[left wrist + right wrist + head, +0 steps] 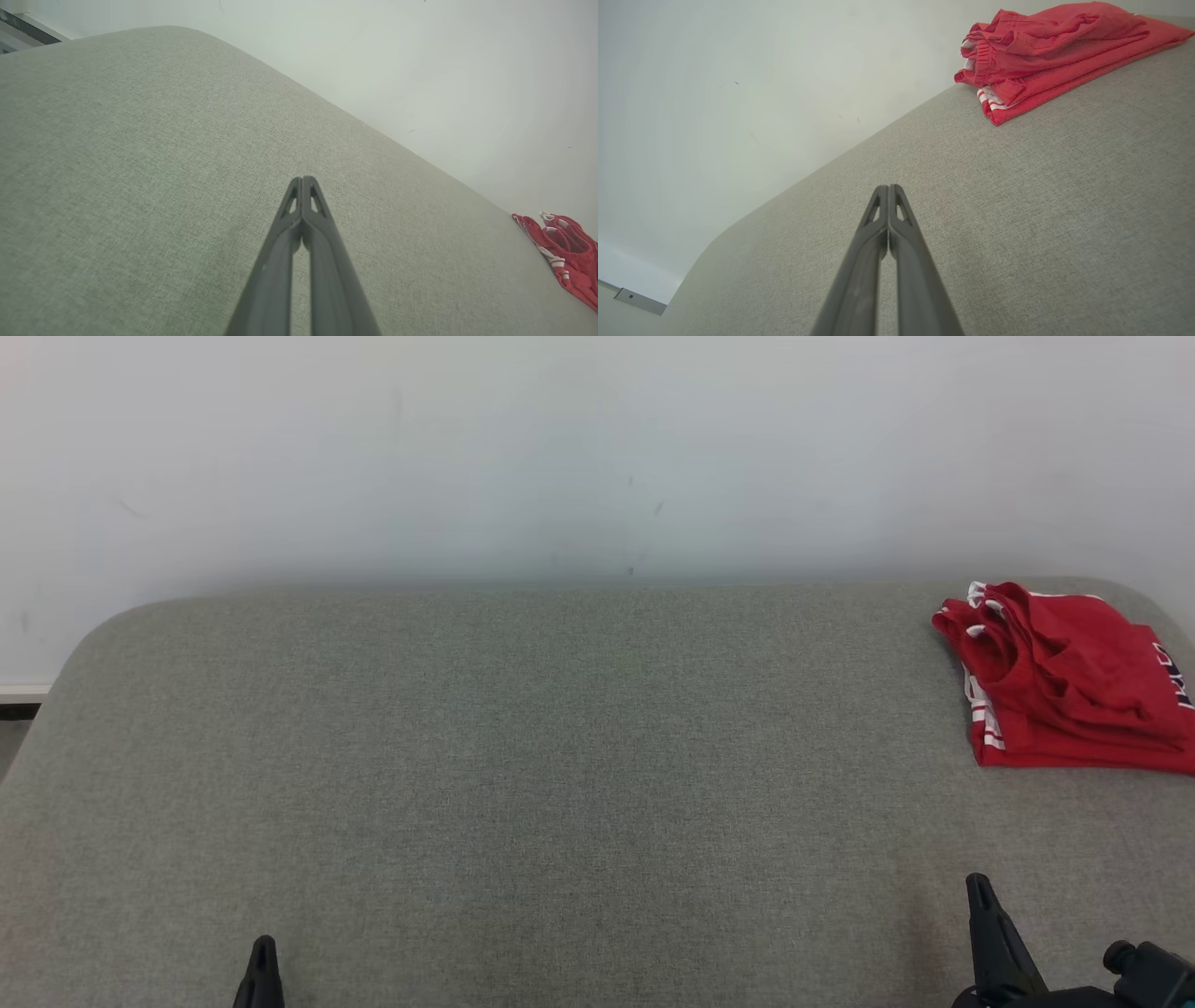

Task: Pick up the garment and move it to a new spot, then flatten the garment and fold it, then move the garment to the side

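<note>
The folded red garment (1064, 681) lies at the far right of the worktop (560, 756), ahead of the right arm's fingers (982, 907) and well apart from the left arm's fingers (262, 966), both pairs closed and empty.

Open grey surface (560, 756), red garment (1064, 681) at far right, wall (560, 448) behind

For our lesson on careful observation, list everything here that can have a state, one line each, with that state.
red garment: folded, lying at the far right of the surface, not held.
left gripper: shut, holding nothing.
right gripper: shut, holding nothing, apart from the garment.
grey fabric surface: flat, bearing the garment near its far right corner.
</note>
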Motion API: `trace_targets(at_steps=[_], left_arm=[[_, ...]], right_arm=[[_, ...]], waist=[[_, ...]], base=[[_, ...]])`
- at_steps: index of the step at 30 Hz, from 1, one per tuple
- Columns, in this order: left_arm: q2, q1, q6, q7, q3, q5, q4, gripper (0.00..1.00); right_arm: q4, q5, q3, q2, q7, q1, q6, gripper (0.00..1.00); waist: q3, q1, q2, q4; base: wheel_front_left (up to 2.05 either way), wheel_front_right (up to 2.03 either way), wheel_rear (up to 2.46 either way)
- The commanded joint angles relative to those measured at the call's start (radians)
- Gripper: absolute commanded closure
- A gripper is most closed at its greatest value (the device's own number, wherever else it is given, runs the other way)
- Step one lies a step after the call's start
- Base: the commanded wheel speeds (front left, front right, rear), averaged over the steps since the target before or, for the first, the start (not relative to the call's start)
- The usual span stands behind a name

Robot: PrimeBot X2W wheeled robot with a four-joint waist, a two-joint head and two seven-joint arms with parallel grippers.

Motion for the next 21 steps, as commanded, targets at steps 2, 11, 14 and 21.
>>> trace_targets(at_steps=[2, 11, 14, 21], left_arm=[[0.0, -0.032, -0.005, 0.014, 0.006, -0.067, -0.018, 1.0], [-0.002, -0.049, -0.007, 0.047, 0.01, -0.199, -0.02, 1.0], [-0.002, -0.052, -0.007, 0.055, 0.011, -0.228, -0.021, 1.0], [-0.003, -0.063, -0.008, 0.078, 0.014, -0.319, -0.022, 1.0]], right_arm=[[-0.008, 0.063, -0.009, 0.001, 0.01, -0.029, 0.0, 1.0], [0.002, 0.188, -0.019, 0.004, 0.035, -0.049, 0.0, 1.0], [0.005, 0.214, -0.021, 0.005, 0.04, -0.054, -0.001, 1.0], [0.012, 0.303, -0.028, 0.008, 0.058, -0.068, -0.001, 1.0]], waist=[[0.001, -0.0001, 0.0, 0.0], [0.003, -0.0001, 0.0, -0.001], [0.004, -0.0001, 0.0, -0.001], [0.005, -0.0001, 0.0, -0.002]], base=[[0.0, 0.0, 0.0], [0.0, 0.0, 0.0], [0.0, 0.0, 0.0], [0.0, 0.0, 0.0]])
